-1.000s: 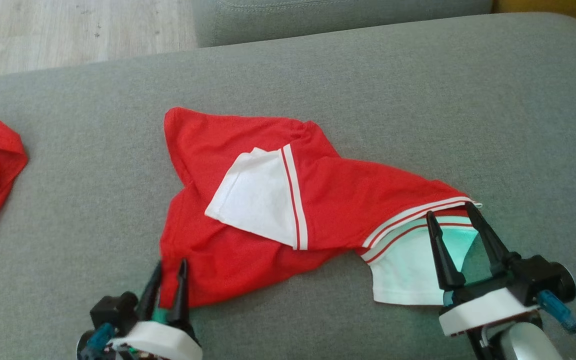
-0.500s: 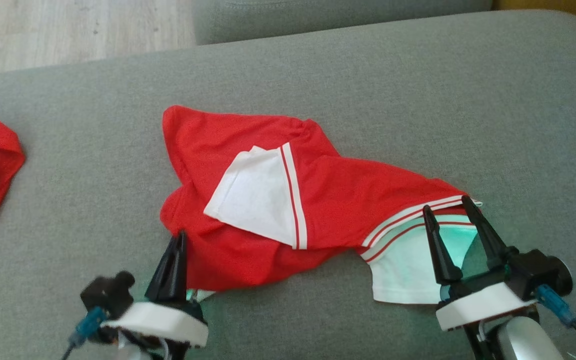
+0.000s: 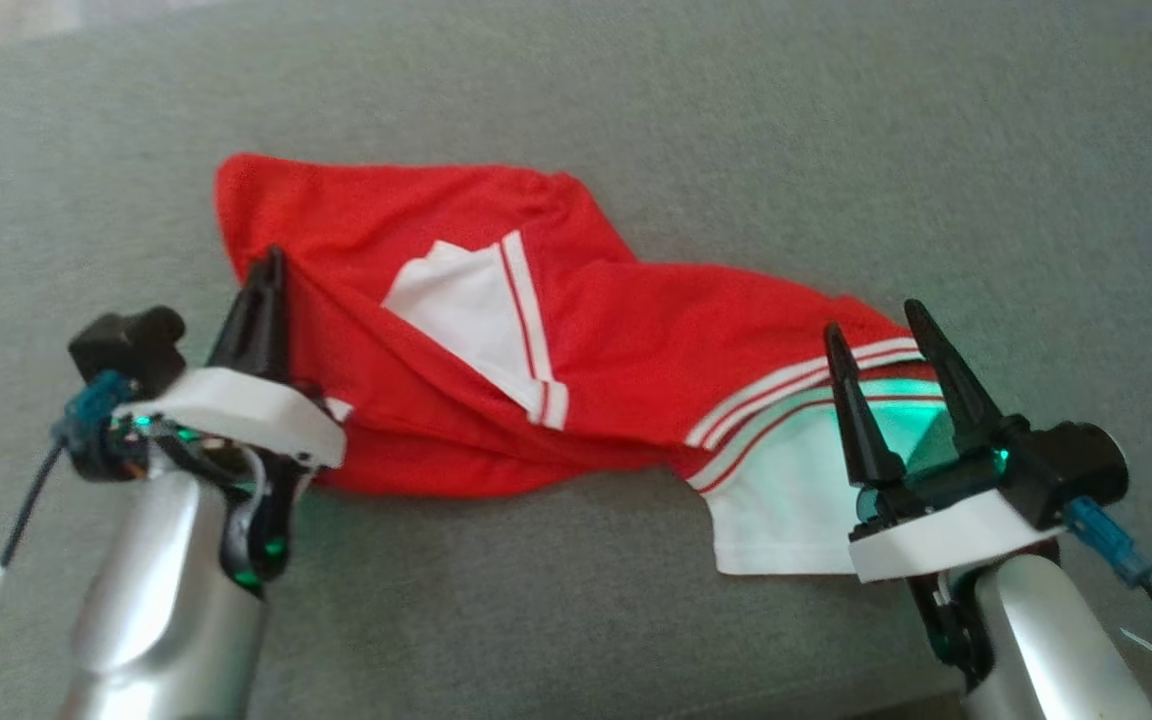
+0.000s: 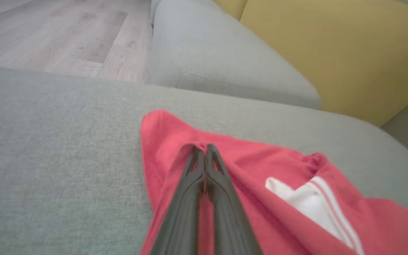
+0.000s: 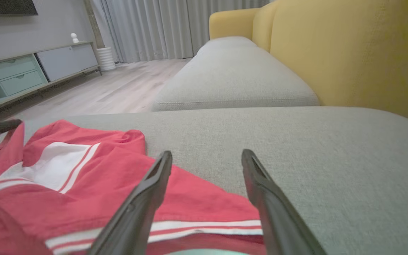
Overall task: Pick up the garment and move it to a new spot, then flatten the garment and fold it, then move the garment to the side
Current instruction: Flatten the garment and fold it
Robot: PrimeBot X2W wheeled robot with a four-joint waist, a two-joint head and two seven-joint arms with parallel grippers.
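The garment [image 3: 696, 350] is red with white panels and red-and-white stripes, and it lies crumpled across the grey sofa cushion [image 3: 636, 90]. My left gripper [image 3: 271, 258] is shut on the garment's left edge and holds that fabric raised off the cushion. In the left wrist view the left gripper [image 4: 202, 148] shows its fingers pressed together, with red cloth of the garment [image 4: 260, 163] bunched around the tips. My right gripper [image 3: 868, 320] stands open over the striped hem and white panel at the garment's right end. In the right wrist view the right gripper [image 5: 207, 153] holds nothing, and the garment [image 5: 83, 173] lies under its left finger.
Past the cushion's far edge lies a second grey cushion [image 4: 218, 60], with a yellow backrest [image 4: 331, 53] to the right. Wooden floor [image 4: 48, 35] shows beyond the cushion's left part. A low cabinet [image 5: 30, 71] stands far off against the wall.
My left gripper closed on the garment's lower left edge and carried it up and forward, pulling the fabric taut. The right gripper stayed open over the hem. The head camera tilted down.
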